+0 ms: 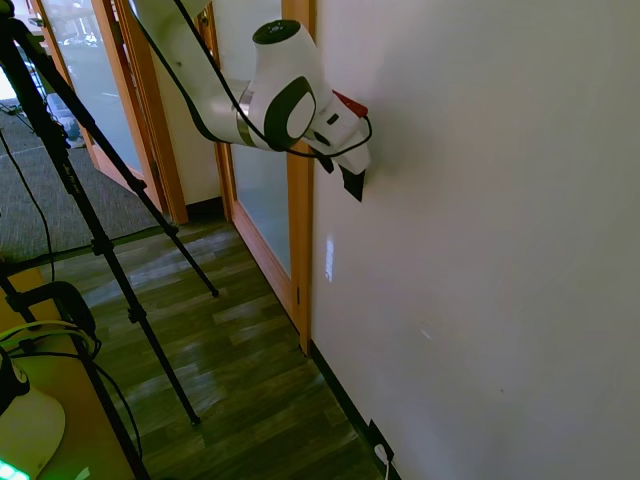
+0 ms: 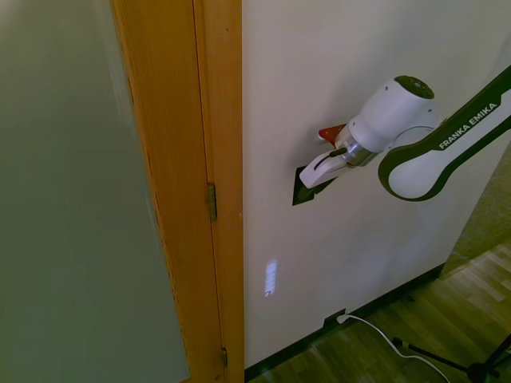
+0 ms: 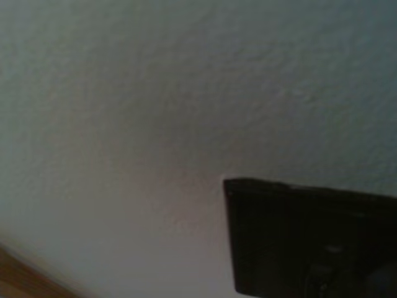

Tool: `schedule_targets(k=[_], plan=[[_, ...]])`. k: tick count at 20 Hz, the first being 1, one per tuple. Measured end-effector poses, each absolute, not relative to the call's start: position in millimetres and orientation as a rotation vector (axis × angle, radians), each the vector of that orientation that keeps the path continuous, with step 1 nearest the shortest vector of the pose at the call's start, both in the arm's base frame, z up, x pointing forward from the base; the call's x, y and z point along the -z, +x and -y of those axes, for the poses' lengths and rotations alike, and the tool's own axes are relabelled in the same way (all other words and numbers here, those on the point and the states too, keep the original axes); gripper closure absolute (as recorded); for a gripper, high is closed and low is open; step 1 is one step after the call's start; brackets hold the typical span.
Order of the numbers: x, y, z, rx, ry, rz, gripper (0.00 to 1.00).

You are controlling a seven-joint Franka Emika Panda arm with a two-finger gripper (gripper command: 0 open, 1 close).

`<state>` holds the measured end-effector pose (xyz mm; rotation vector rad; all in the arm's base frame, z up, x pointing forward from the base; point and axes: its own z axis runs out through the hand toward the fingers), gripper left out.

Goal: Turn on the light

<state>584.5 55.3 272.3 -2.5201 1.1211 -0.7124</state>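
Observation:
The light switch is a small black upright plate on the white wall, just right of the wooden door frame. It also shows as the switch plate from the other side and as a dark, blurred plate in the wrist view. My gripper is pressed up against the plate's upper part, coming in along the wall. In the second exterior view the gripper overlaps the plate, and its tip is lost against the black. No lamp is in view.
A wooden door frame with a glass door stands beside the switch. Low on the wall sits a black outlet plate with a white plug, also seen as the outlet. Below lies the wood floor.

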Motion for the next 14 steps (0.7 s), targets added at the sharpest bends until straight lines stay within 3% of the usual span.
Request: schedule_targets(k=[14], plan=[[-272.2, 586.2, -50.9, 0.751, -2.495, -1.134, 1.0]])
